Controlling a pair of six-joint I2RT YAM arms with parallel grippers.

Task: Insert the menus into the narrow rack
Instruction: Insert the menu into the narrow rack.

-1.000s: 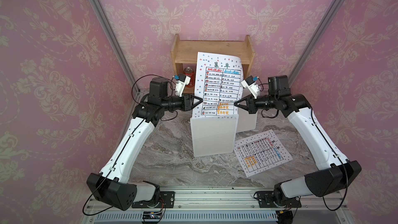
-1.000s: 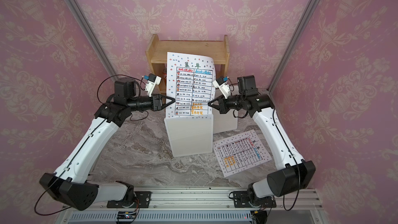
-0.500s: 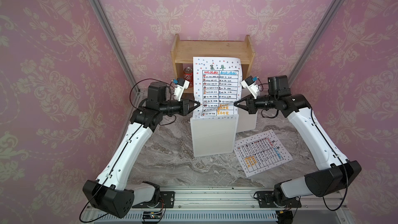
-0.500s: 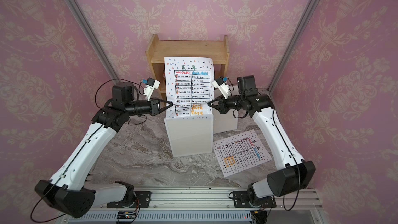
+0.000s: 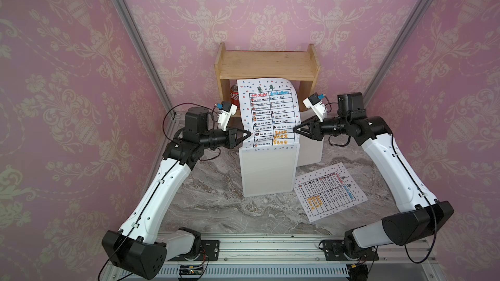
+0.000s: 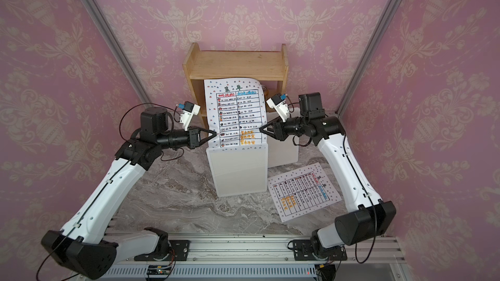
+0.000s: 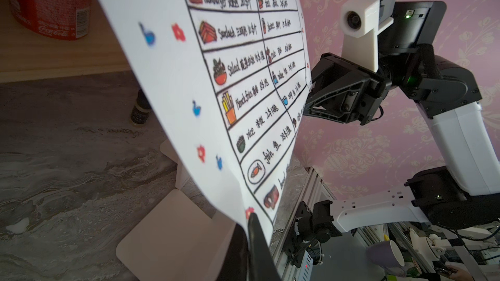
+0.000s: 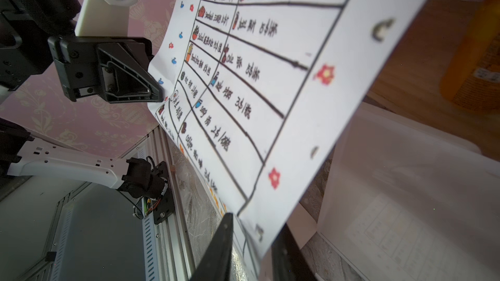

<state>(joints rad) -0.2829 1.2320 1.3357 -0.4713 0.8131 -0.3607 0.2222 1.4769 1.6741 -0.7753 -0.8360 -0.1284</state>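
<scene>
White upright menu (image 5: 272,112) stands in the rack (image 5: 267,171) in a top view, second menu (image 5: 331,191) flat on the surface (image 5: 216,198). Left wrist: left end effector (image 7: 254,228) pinches the upright menu (image 7: 189,77); right wrist: right end effector (image 8: 255,236) gapes around its other edge.

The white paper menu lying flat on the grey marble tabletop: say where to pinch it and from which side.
On the white paper menu, probably the outer edge by its green title, coming in low from the robot's right: the sheet lies flat, and the white box-shaped rack stands close on its other side.
</scene>
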